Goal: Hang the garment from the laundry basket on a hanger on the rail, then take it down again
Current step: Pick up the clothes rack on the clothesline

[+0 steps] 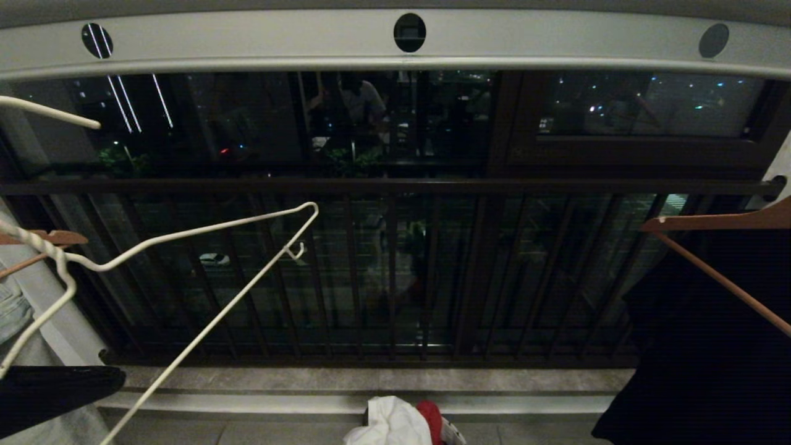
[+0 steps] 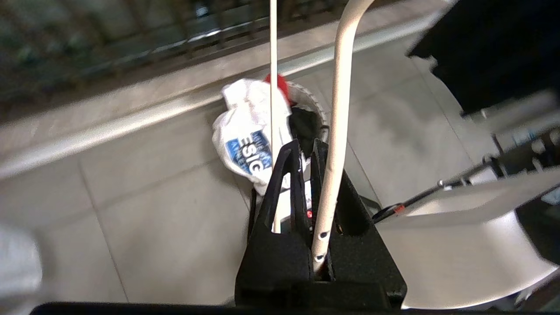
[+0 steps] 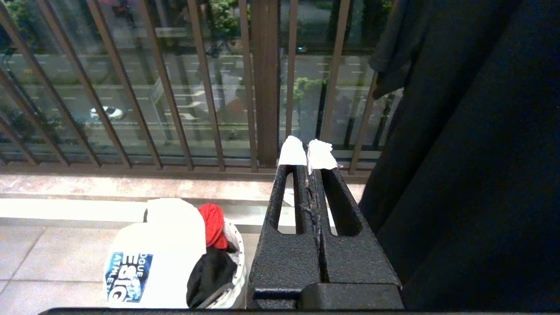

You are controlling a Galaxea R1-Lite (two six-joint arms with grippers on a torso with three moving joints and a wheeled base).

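Note:
The white wire hanger (image 1: 204, 238) hangs tilted in the air at the left, below the pale grey rail (image 1: 247, 46) and off it. My left gripper (image 2: 306, 146) is shut on a thick white part of the hanger (image 2: 337, 131), and a thin wire of it runs past the fingers. On the floor below, the white garment (image 2: 245, 131) with its blue "ESIG" print spills out of the small round laundry basket (image 2: 317, 109). The garment (image 1: 386, 423) also shows at the bottom of the head view. My right gripper (image 3: 308, 153) is shut and empty, well above the basket (image 3: 234, 262) and garment (image 3: 153, 245).
A large black garment (image 1: 698, 334) hangs on a brown wooden hanger (image 1: 717, 222) at the right. Another wooden hanger (image 1: 55, 238) and pale clothing (image 1: 25, 321) are at the far left. The dark balustrade (image 1: 395, 272) stands behind. A red cloth (image 1: 429, 414) lies in the basket.

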